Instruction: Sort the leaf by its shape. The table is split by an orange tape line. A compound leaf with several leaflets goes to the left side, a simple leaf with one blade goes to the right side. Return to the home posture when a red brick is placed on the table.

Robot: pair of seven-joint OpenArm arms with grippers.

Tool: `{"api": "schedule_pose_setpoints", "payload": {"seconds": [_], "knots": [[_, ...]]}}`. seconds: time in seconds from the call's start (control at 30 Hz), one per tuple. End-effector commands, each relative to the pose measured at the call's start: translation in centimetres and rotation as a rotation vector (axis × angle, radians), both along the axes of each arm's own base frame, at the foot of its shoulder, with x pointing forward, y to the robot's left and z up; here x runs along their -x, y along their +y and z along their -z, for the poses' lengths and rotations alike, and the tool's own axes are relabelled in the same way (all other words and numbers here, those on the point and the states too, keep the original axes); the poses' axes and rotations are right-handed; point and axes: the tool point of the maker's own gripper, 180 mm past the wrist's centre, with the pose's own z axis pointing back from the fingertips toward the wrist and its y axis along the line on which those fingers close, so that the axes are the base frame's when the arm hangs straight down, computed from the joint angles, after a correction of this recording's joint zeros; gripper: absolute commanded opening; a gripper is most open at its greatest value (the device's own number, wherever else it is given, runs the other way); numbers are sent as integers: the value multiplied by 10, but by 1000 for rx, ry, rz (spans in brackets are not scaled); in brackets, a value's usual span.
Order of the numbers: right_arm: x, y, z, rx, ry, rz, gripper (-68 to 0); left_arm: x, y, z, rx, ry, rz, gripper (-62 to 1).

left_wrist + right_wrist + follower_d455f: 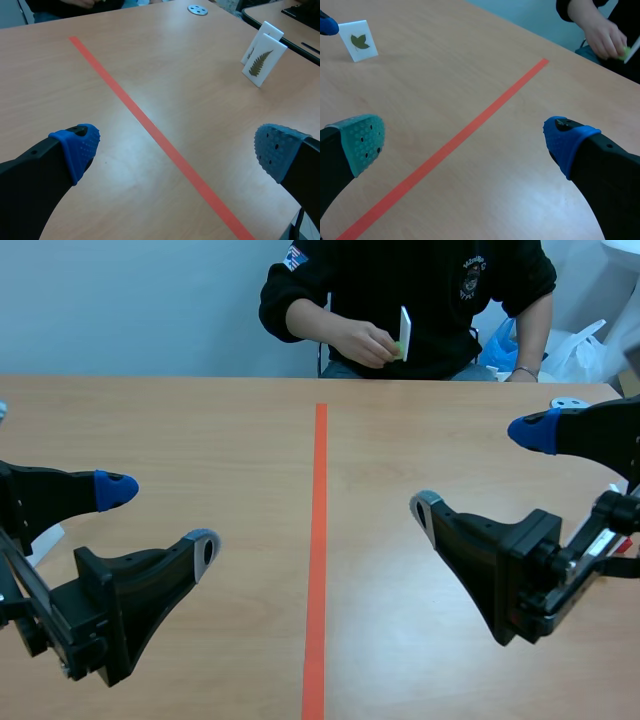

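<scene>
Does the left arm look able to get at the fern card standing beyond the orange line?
Probably yes: the left arm's fingers are open, and only bare table and the tape line lie between them and the fern card. Whether the arm stretches that far, I cannot tell.

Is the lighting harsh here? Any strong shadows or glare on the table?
Scene view: soft, even light; no hard shadows on the table. Left wrist view: a pale sheen on the wood beyond the tape line; the fern card casts no sharp shadow. Right wrist view: same mild sheen, no glare spots.
</scene>
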Motion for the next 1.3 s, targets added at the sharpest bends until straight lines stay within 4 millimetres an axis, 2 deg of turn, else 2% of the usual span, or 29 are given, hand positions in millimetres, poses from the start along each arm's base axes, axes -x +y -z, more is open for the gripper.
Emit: {"api": "schedule_pose_setpoints", "payload": {"seconds": [0.0, 0.27, 0.97, 1.27], "knots": [[-2, -5, -2, -10, -8, 15, 3, -2, -1, -6, 24, -21, -4, 14], [-3, -8, 4, -6, 9, 23, 3, -2, -1, -6, 23, -20, -4, 14], [-3, -9, 4, -6, 9, 26, 3, -1, -1, -4, 13, -12, -1, 14], [-3, -9, 4, -6, 9, 26, 3, 1, -1, 4, -84, -33, 34, 14]]}}
